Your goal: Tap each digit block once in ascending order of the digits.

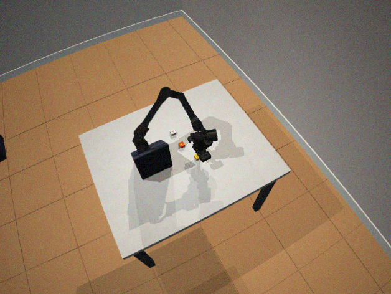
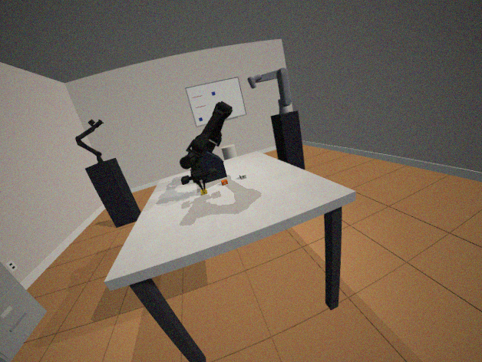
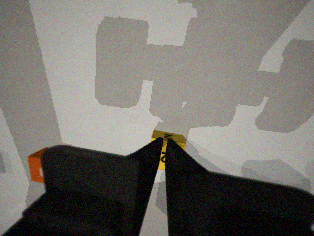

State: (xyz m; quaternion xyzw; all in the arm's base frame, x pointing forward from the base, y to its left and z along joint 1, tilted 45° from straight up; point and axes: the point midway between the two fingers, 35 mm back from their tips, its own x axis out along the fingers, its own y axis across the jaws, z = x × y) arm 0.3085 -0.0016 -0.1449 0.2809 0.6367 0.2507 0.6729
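Three small digit blocks lie in a row on the white table (image 1: 240,180) (image 2: 280,202). They are a white block (image 1: 172,132) (image 2: 242,176), an orange block (image 1: 181,144) (image 2: 224,182) (image 3: 35,165) and a yellow block (image 1: 196,156) (image 2: 203,191) (image 3: 178,138). My gripper (image 1: 200,157) (image 2: 202,188) (image 3: 164,143) is shut, with the fingers pressed together. Its tips point straight down at the top of the yellow block, at or just above it. The yellow block's digit shows between the fingers. The orange block shows at the left edge of the wrist view, half hidden behind the gripper body.
The arm's dark base box (image 1: 153,159) (image 2: 212,167) stands on the table behind the blocks. Off the table, two other arms stand on dark pedestals (image 2: 113,190) (image 2: 288,136) near the wall. A white cylinder (image 2: 229,150) stands at the far table edge.
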